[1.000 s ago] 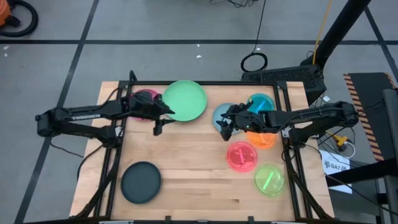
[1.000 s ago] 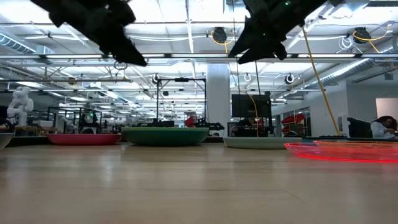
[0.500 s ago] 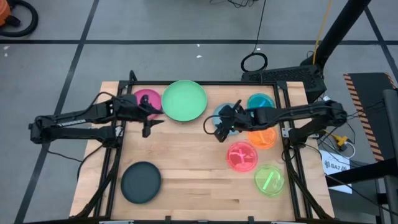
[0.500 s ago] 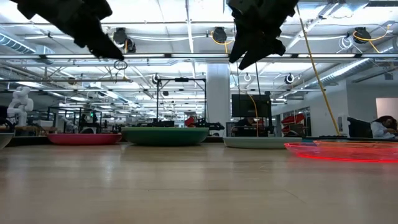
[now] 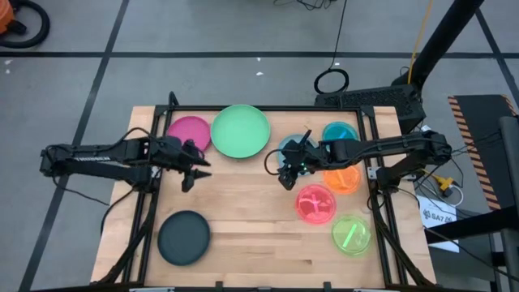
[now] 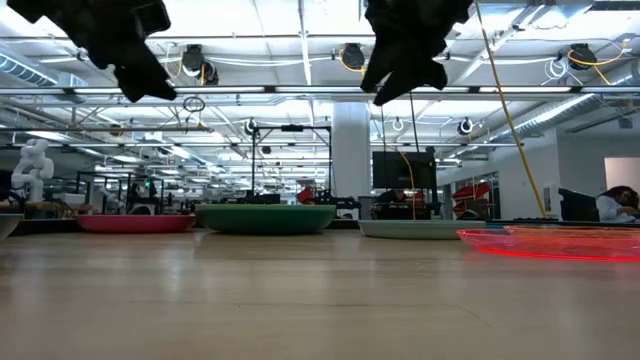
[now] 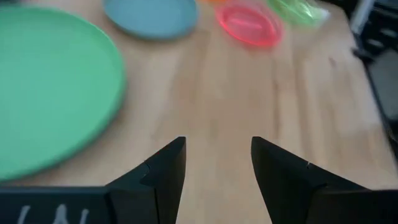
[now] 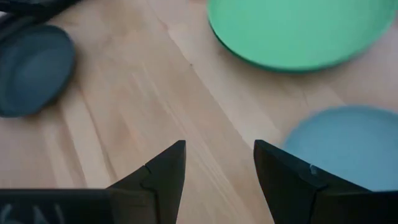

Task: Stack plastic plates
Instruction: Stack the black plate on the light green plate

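Observation:
Plastic plates lie flat on the wooden table: magenta (image 5: 189,130) and large light green (image 5: 240,130) at the far side, pale blue (image 5: 285,151), teal (image 5: 339,131), orange (image 5: 346,180), pink (image 5: 315,203) and lime (image 5: 351,234) on the right, black (image 5: 184,237) near left. My left gripper (image 5: 191,173) hovers open above bare wood, on the near side of the magenta plate. My right gripper (image 5: 287,175) hovers open at the pale blue plate's near edge. Both hang high above the table in the low view, left (image 6: 150,88) and right (image 6: 388,90).
Bare wood fills the table's middle and near centre (image 5: 251,219). A dark frame rail (image 5: 268,109) runs along the far edge, with side rails on the left and right. In the left wrist view the green plate (image 7: 50,87) lies just beside the fingers.
My left gripper has drawn back from the light green plate toward the table's left and near side, rolling as it went, and the magenta plate now shows more. My right gripper has shifted a little toward the table's left and tipped. No plate has moved.

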Tool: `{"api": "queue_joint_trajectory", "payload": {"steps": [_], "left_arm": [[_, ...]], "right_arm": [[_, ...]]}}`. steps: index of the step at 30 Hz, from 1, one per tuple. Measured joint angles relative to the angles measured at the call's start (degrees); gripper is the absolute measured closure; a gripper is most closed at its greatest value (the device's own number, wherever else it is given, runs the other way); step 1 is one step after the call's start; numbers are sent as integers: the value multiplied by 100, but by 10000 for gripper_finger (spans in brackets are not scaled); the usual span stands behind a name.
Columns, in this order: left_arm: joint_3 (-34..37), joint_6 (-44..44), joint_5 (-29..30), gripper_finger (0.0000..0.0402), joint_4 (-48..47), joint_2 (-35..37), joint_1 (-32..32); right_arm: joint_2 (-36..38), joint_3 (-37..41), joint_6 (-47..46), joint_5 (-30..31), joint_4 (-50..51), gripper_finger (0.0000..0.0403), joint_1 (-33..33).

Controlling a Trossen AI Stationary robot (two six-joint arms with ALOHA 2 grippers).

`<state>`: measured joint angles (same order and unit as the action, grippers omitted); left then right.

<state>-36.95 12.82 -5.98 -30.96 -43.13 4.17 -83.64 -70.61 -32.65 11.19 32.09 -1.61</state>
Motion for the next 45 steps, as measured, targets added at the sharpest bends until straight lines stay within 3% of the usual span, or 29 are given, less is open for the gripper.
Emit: {"api": "queue_joint_trajectory", "payload": {"steps": [9, 18, 26, 33, 45], "left_arm": [[0, 1186, 334, 213, -944, -468, -1337], [0, 1163, 306, 213, -1600, -1339, -2379], [0, 1413, 164, 213, -1559, -2066, -2998], [0, 1652, 204, 213, -1552, -2491, -3276], [0, 1752, 400, 213, -1497, -2900, -3279]], "right_arm": [[2, 0, 830, -244, -546, 220, -41], [2, 2, 1369, -220, -388, 220, -188], [2, 7, 1375, -153, 246, 220, -490], [2, 7, 1123, 505, 674, 220, -860], [2, 7, 918, 981, 665, 220, -1356]]}}
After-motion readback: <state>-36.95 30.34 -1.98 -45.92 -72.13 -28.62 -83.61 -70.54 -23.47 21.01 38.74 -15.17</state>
